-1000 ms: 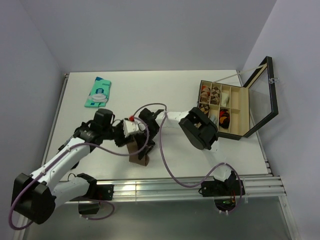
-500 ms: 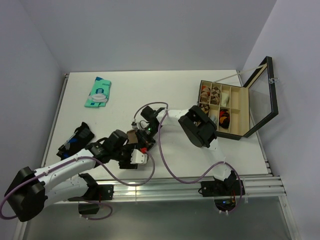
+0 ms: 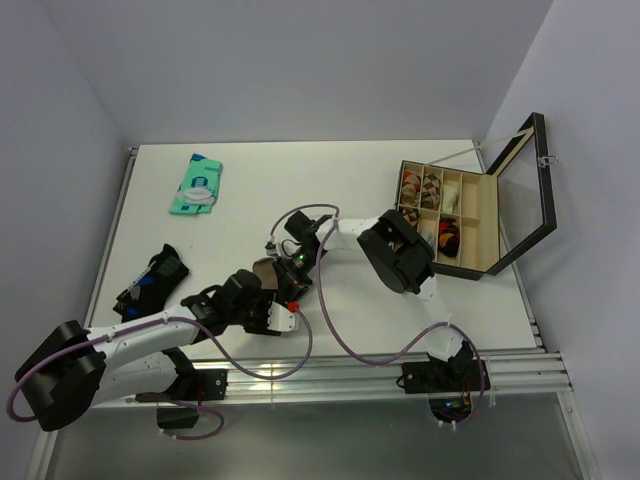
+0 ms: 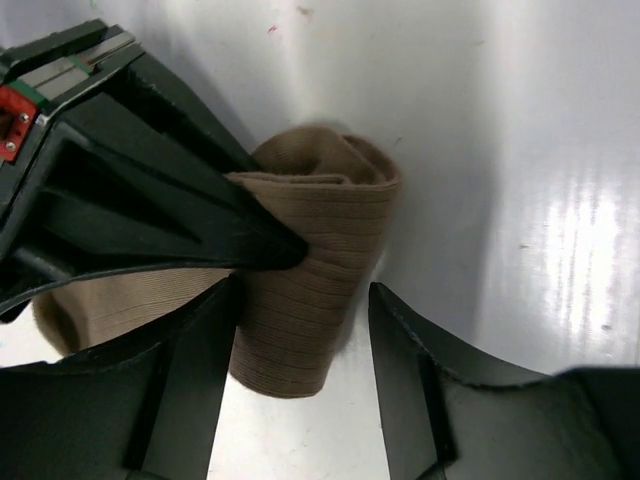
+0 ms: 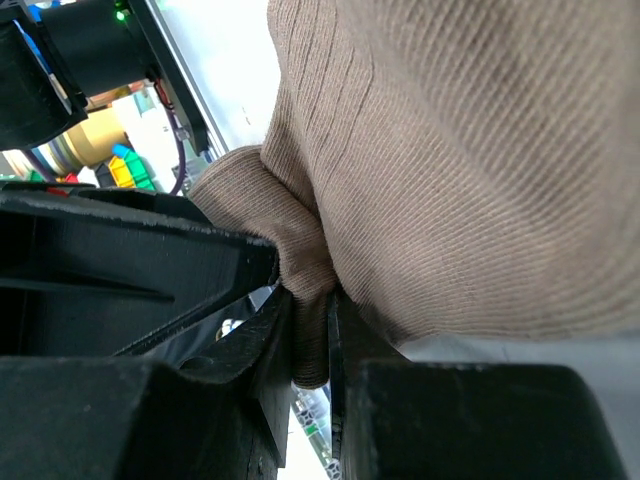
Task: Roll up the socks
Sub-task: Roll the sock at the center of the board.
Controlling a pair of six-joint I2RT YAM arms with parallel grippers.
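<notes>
The tan-brown sock lies folded into a thick roll on the white table, seen small in the top view. My right gripper is shut on a fold of it; its black fingers reach in from the left. My left gripper is open, its fingers on either side of the roll's near end, with a gap on the right side. From above, the left gripper sits just in front of the right gripper. The black argyle sock lies apart at the left.
A teal flat packet lies at the back left. An open black box with compartments holding rolled socks stands at the right. Purple cables loop over the table between the arms. The table's metal front rail runs along the near edge.
My left arm came down to the near side of the tan sock, uncovering the black sock. Its jaws now straddle the roll. The right gripper kept its grip.
</notes>
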